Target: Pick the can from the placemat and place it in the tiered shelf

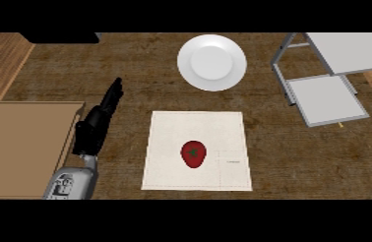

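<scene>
Can (194, 154): dark red, oval from above, with a small green mark on top — it stands on the placemat, a little toward 7 o'clock from the mat's centre.
Placemat (196, 123): pale cream cloth rectangle, lying flat on the table.
Tiered shelf (327, 96): grey frame with flat light-grey tiers — at 2 o'clock from the can, well apart.

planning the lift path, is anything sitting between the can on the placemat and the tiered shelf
Nothing visible does. The red can stands on the placemat, the tiered shelf is up and to its right, with bare counter between. The white plate lies off that line.
</scene>
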You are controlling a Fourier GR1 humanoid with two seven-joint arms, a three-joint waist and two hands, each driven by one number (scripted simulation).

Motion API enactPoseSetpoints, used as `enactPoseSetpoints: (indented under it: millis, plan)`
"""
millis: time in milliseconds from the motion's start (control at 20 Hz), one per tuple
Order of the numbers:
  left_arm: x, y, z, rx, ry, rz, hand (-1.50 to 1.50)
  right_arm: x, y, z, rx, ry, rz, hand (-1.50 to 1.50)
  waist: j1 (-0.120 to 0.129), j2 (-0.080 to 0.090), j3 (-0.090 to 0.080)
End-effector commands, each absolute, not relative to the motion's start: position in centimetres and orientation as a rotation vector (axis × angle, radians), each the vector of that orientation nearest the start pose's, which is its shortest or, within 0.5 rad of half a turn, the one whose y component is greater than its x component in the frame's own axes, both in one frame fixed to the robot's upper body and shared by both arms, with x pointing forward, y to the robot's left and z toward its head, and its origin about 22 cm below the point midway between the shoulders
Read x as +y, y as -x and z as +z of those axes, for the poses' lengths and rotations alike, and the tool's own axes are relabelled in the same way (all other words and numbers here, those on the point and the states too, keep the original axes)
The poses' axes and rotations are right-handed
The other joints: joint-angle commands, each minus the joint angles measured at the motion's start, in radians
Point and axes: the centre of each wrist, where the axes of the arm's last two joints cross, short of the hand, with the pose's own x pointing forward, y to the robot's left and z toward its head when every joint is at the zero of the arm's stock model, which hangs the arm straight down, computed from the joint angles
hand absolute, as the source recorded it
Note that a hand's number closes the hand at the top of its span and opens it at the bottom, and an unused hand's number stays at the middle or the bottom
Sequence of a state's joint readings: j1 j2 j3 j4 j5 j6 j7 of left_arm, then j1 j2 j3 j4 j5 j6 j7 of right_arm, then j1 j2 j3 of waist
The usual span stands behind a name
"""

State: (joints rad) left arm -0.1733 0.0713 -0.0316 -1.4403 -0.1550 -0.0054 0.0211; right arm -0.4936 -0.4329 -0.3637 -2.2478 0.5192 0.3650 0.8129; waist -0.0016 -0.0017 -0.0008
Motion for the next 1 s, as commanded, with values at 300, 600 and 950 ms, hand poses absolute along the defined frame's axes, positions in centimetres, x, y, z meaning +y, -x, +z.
enactPoseSetpoints:
  millis: [300,600,950]
  plan:
    - [24.0,-26.8,2.1,-1.572,-0.091,-0.259,0.00,-32.1,-22.1,32.4,-1.719,1.218,0.244,1.50,0.006,0.000,0.001]
    - [21.0,-28.0,2.0,-1.584,-0.079,-0.272,0.00,-31.9,-28.0,31.6,-1.712,1.338,0.302,1.50,0.015,0.004,0.001]
    - [20.9,-28.5,1.4,-1.591,-0.091,-0.274,0.00,-34.7,-29.9,28.5,-1.748,1.462,0.398,1.50,0.013,0.006,0.001]
